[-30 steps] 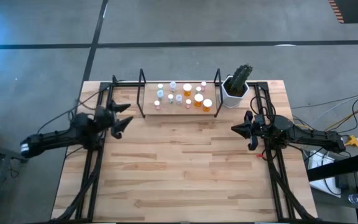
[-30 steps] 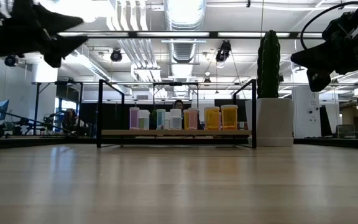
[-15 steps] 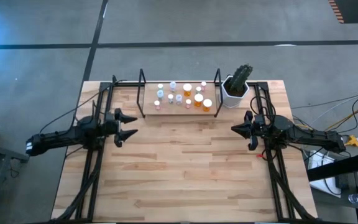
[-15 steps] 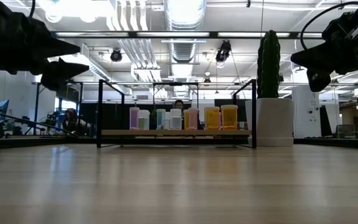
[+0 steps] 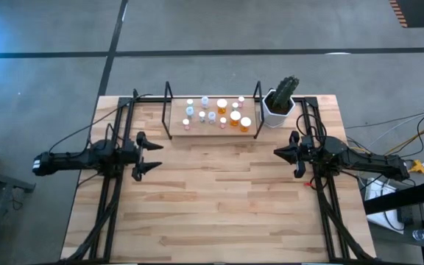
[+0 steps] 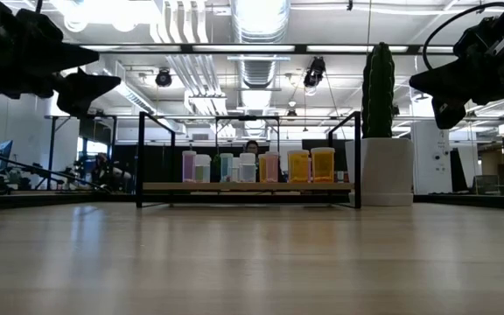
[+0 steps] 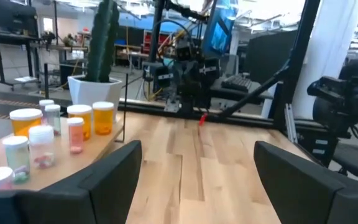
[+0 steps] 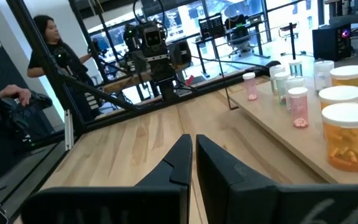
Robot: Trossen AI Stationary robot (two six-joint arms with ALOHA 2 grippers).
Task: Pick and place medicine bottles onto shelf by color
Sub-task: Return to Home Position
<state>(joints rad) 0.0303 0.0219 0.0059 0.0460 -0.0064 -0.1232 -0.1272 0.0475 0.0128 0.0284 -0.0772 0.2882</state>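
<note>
The medicine bottles (image 5: 213,112) stand upright on their bases on the shelf (image 5: 210,129), a low wood board with black wire ends at the table's far middle. Orange ones (image 6: 310,164) are toward the shelf's right, and clear, greenish and pinkish ones (image 6: 226,167) toward its left. My left gripper (image 5: 153,155) hovers open and level at the table's left, pointing right, empty (image 7: 197,149). At the table's right my right gripper (image 5: 276,152) hovers shut and level, pointing left, with nothing held (image 8: 193,140).
A white hexagonal pot with a cactus (image 5: 279,105) stands just right of the shelf. Black arm frames (image 5: 109,199) run along both table sides. Bare planks (image 5: 219,199) lie between the grippers and toward the near edge. A person (image 8: 48,50) stands beyond the table.
My left gripper has swung away from the shelf toward the table's near edge, sunk a little and levelled out. It now points across the table at the right arm and has stayed open. The bottles have not moved.
</note>
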